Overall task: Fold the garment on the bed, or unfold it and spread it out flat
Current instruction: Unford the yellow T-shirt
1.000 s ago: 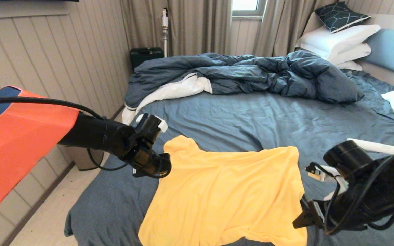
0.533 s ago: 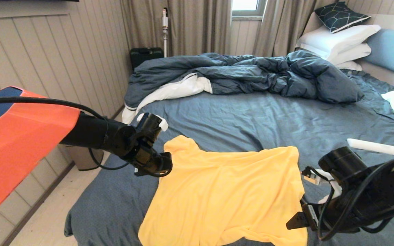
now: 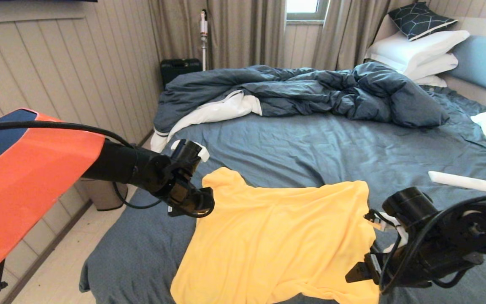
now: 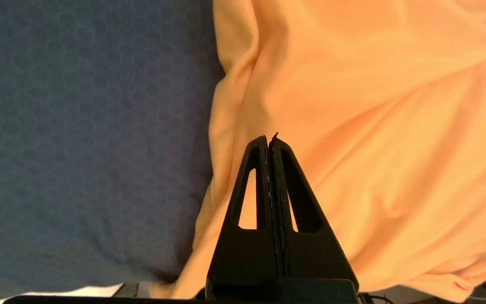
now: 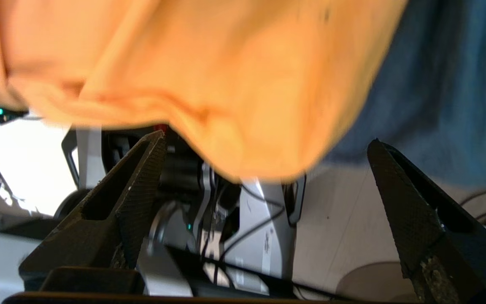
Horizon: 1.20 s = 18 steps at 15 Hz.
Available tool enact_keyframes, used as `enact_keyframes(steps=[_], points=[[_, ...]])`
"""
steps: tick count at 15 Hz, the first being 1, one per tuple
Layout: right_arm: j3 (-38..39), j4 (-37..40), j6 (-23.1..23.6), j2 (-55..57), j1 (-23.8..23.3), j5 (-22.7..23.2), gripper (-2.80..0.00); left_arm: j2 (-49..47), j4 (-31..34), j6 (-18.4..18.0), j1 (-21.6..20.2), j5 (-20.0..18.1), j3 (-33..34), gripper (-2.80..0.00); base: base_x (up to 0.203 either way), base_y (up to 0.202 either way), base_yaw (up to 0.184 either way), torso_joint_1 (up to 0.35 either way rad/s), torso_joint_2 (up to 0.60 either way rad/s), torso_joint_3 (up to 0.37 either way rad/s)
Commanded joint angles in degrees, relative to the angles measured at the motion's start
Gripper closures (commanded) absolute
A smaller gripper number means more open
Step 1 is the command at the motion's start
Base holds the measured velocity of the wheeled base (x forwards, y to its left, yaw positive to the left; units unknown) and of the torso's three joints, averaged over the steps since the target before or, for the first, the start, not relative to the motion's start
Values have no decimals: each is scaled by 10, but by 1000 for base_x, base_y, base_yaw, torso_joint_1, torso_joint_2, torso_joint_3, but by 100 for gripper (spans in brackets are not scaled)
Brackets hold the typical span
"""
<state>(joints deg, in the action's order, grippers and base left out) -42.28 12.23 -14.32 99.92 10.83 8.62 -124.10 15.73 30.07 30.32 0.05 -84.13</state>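
In right wrist view: right claw wide, garment unheld.

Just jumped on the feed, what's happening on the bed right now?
A yellow-orange T-shirt lies spread on the bed, near its front edge, still wrinkled. The right gripper is open at the shirt's near right corner, with nothing between its fingers. The left gripper is shut and empty over the shirt's left edge. The duvet is bunched at the far side.
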Motion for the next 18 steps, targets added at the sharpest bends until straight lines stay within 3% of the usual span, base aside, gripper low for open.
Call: enact_keyframes(steps=[1,5,8,9,18], points=[[1,-14,-2,38,0,0,-280,-10,2,2,0,0,-9,0,0,0,0,0,0,0],[-2,-29,-2,67,-4,-2,-280,-23,4,2,0,0,-21,0,0,0,0,0,0,0],[0,-72,-3,98,-3,-35,-280,-29,4,2,0,0,-23,0,0,0,0,0,0,0],[0,-76,-3,100,-2,-39,0,-28,4,2,0,0,-23,0,0,0,0,0,0,0],[33,-77,-5,40,-1,-45,0,-30,11,2,-7,-1,-33,0,0,0,0,0,0,0]])
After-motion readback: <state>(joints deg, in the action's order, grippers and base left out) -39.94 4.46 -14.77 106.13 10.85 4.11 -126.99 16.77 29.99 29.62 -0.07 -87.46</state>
